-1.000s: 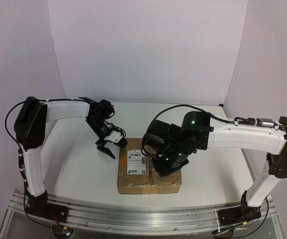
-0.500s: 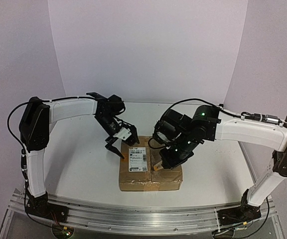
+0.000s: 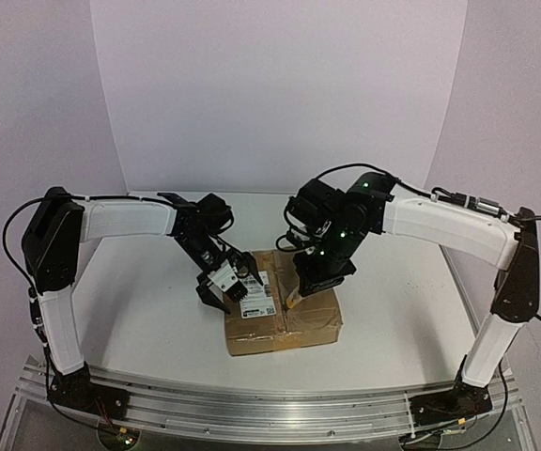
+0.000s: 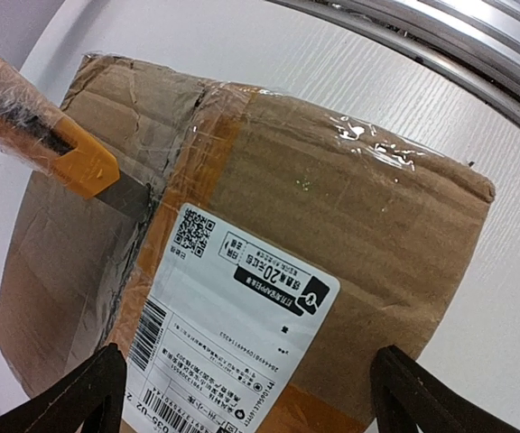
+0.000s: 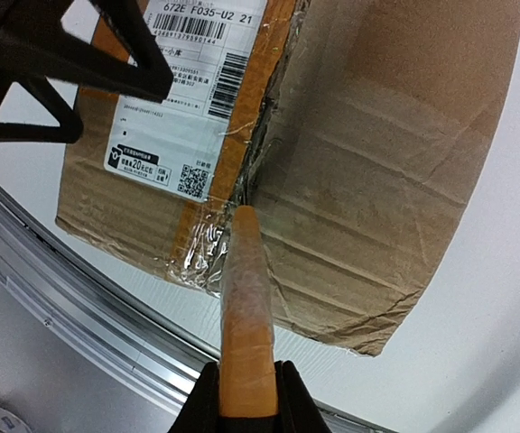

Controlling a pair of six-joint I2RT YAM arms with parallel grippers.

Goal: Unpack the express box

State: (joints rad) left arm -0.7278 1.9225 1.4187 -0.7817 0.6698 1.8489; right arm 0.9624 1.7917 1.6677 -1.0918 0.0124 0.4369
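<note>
The express box (image 3: pixel 294 324) is a shallow brown cardboard box with a white barcode label (image 3: pixel 256 293) and tape along its middle seam. My right gripper (image 3: pixel 310 282) is shut on an orange box cutter (image 5: pixel 246 307). The cutter's blade (image 4: pixel 132 195) rests on the dark seam beside the label (image 4: pixel 233 316). My left gripper (image 3: pixel 227 286) is open over the labelled left half of the box (image 4: pixel 350 198), its fingers (image 4: pixel 97 388) spread either side of the label. The same fingers (image 5: pixel 70 54) show in the right wrist view above the box (image 5: pixel 395 135).
The box lies on the white table (image 3: pixel 148 301), near its front edge. A metal rail (image 3: pixel 252 413) runs along that edge. Purple walls stand behind and to both sides.
My left gripper has come right, over the box's labelled side. My right arm has swung back, bringing the cutter tip to the seam. The box has turned slightly.
</note>
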